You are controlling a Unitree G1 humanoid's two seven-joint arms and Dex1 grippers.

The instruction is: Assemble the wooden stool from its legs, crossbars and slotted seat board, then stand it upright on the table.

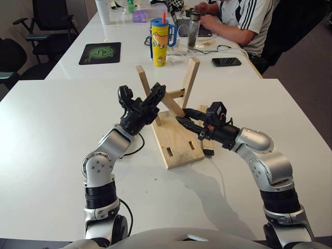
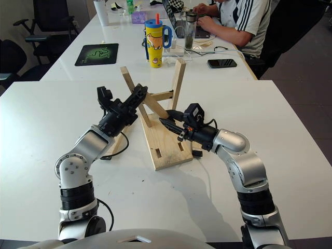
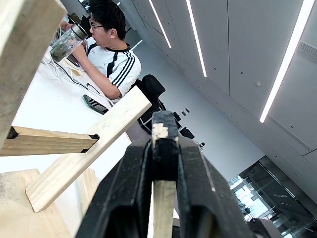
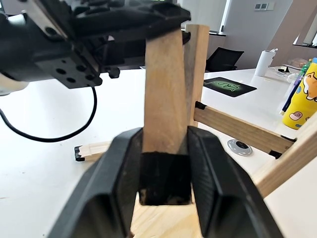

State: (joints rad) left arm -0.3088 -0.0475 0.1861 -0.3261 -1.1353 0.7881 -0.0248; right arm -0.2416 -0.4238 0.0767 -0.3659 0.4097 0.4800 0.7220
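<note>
The slotted seat board lies flat on the white table. Two legs rise from its far end, leaning apart and joined by a crossbar. A second crossbar slants above the board, held at both ends. My left gripper is shut on its upper end, close to the standing left leg. My right gripper is shut on its lower end, just over the board. In the right wrist view the crossbar runs up between my fingers to the left gripper.
A loose wooden piece with a black end lies on the table beside the board. On the far table stand a yellow cup, a phone, a black mat and a bottle, with a person seated there.
</note>
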